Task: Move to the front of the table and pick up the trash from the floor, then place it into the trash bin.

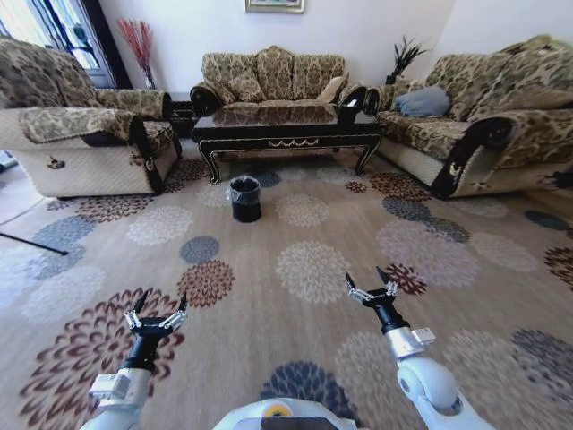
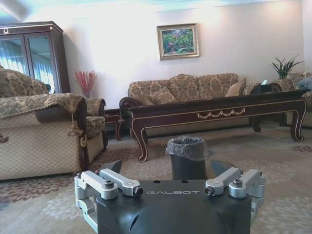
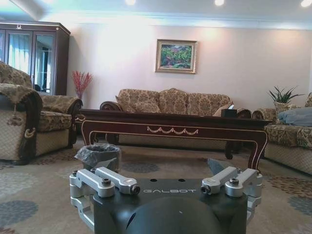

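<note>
Patterned carpet stretching ahead | table (image 1: 288, 128) far off, bin (image 1: 244, 198) before it | left gripper (image 1: 157, 306), right gripper (image 1: 372, 283) both hanging spread, empty | driving straight, arms low advised | trash undetectable.

A home living room: patterned sofas (image 1: 273, 76) around a coffee table (image 1: 286, 125), floral carpet (image 1: 313, 269), framed painting (image 2: 178, 41), glass cabinet (image 2: 31, 53).

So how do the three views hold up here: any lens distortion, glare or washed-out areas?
Head view: wide-angle bending, sofas bowing outward, glare on the table top. Left wrist view: wall washed pale, trash bin clear. Right wrist view: ceiling spotlights bloom, wall bright.
</note>
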`<state>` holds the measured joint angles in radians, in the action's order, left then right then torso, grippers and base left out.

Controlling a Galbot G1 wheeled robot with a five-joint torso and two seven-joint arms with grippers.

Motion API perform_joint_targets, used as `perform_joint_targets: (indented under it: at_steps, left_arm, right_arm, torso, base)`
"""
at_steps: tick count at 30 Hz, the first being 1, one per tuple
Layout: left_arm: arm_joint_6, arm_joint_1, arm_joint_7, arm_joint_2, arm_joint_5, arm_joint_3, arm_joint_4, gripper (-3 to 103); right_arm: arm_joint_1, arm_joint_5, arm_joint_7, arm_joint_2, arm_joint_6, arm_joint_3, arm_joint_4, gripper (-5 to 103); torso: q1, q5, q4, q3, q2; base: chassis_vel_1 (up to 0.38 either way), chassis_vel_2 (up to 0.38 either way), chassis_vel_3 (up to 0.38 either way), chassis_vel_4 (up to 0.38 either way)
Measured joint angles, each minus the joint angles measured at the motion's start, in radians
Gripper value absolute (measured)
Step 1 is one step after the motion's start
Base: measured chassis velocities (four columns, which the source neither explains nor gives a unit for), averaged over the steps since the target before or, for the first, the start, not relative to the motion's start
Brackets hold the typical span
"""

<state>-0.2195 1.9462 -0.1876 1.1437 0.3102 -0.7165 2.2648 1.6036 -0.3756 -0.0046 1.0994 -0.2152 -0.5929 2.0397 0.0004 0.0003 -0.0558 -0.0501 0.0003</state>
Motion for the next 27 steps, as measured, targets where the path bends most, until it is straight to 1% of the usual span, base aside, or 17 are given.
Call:
perform_joint_targets:
  at_steps: [1,4,5,7,10,20,27]
  left_arm:
    - [0.0,0.0,0.0,0.0,0.0,0.0,0.0,100]
    - [0.0,0.0,0.0,0.0,0.0,0.0,0.0,100]
    - [0.0,0.0,0.0,0.0,0.0,0.0,0.0,100]
    - [0.0,-0.001,0.0,0.0,0.0,0.0,0.0,100]
    - [0.0,-0.001,0.0,0.0,0.0,0.0,0.0,100]
    - [0.0,0.0,0.0,0.0,0.0,0.0,0.0,100]
    - [0.0,-0.001,0.0,0.0,0.0,0.0,0.0,100]
  right_arm:
    - [0.0,0.0,0.0,0.0,0.0,0.0,0.0,100]
    - [0.0,0.0,0.0,0.0,0.0,0.0,0.0,100]
    - [0.0,0.0,0.0,0.0,0.0,0.0,0.0,100]
    - [-0.001,0.0,0.0,0.0,0.0,0.0,0.0,100]
    - [-0.001,0.0,0.0,0.0,0.0,0.0,0.0,100]
    - [-0.001,0.0,0.0,0.0,0.0,0.0,0.0,100]
    - [-0.001,0.0,0.0,0.0,0.0,0.0,0.0,100]
  torso:
    - [0.0,-0.001,0.0002,0.0,0.0]
    - [0.0,0.0,0.0,0.0,0.0]
    - [0.0,0.0003,-0.0001,0.0,0.0]
    - [0.0,-0.0009,-0.0002,-0.001,0.0]
    - [0.0,-0.0003,-0.0001,-0.001,0.0]
    - [0.0,-0.0003,-0.0002,-0.001,0.0]
    - [0.002,-0.0004,-0.0002,-0.016,0.018]
  base:
    - [0.235,-0.151,-0.139,0.252]
    - [0.082,-0.115,-0.111,0.106]
    - [0.0,0.0,0.0,0.0]
    - [-0.062,0.03,0.027,-0.048]
    - [-0.064,0.049,0.05,-0.078]
    - [-0.006,0.015,0.006,-0.007]
    - [0.0,0.0,0.0,0.0]
